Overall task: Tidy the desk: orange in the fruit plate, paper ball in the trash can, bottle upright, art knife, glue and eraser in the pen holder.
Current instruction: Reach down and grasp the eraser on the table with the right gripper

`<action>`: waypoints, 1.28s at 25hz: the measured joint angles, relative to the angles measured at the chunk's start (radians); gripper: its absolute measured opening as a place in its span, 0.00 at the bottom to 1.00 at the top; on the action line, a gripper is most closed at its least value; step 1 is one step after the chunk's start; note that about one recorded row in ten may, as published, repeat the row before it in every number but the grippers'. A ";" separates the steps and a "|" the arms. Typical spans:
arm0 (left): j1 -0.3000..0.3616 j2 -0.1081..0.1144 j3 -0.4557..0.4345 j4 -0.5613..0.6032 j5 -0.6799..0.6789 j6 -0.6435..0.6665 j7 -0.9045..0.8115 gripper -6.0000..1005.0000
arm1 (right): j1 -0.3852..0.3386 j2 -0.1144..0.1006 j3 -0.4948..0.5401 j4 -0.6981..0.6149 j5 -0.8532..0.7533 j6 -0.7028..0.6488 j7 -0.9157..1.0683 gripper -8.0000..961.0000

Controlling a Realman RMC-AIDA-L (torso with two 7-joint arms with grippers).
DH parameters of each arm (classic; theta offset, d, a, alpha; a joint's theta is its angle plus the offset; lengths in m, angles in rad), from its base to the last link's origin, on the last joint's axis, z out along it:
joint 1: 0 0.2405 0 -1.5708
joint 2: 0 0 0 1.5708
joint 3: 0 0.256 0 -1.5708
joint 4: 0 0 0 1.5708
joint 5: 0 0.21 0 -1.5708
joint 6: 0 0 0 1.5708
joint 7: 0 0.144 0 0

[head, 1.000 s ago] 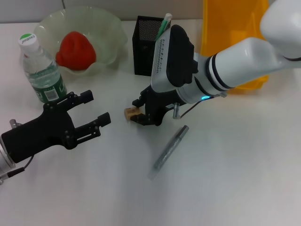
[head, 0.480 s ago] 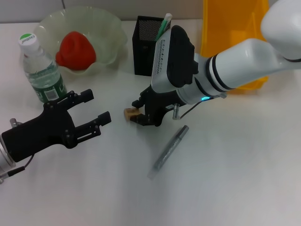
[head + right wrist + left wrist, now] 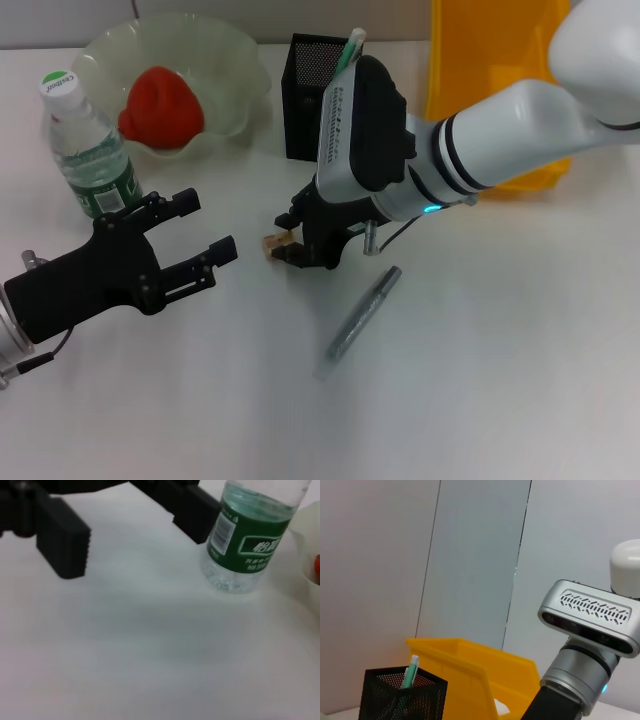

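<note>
right gripper (image 3: 281, 243) pinches the eraser (image 3: 271, 241) just in front of the pen holder (image 3: 308, 97), left gripper (image 3: 196, 230) idling wide open and empty further left.

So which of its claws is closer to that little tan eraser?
The right claw: the eraser sits right at its fingertips in the head view. The left claw hovers open off to the eraser's left, nearer the bottle.

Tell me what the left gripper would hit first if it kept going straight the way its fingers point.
Probably the right gripper, which holds the eraser. The open left gripper points across the table toward it, with only bare table between them. Relative heights are unclear.
</note>
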 joint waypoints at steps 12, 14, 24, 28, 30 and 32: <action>-0.009 -0.001 0.000 -0.017 -0.008 0.003 0.019 0.78 | 0.000 0.000 -0.003 0.009 0.009 0.004 -0.013 0.35; -0.009 -0.001 0.000 -0.017 -0.008 0.003 0.019 0.78 | 0.000 0.000 -0.003 0.009 0.011 0.012 -0.014 0.35; -0.023 -0.001 0.000 -0.026 -0.010 0.004 0.021 0.78 | -0.002 0.000 -0.003 0.015 0.024 0.015 -0.025 0.33; -0.027 -0.001 0.000 -0.026 -0.011 0.003 0.022 0.78 | -0.003 0.000 -0.003 0.024 0.025 0.012 -0.025 0.32; -0.029 -0.001 0.000 -0.027 -0.011 0.002 0.022 0.78 | -0.003 0.000 -0.003 0.026 0.025 0.008 -0.025 0.32; -0.029 -0.002 0.000 -0.027 -0.011 0.002 0.022 0.78 | -0.003 0.000 -0.003 0.026 0.025 0.006 -0.025 0.31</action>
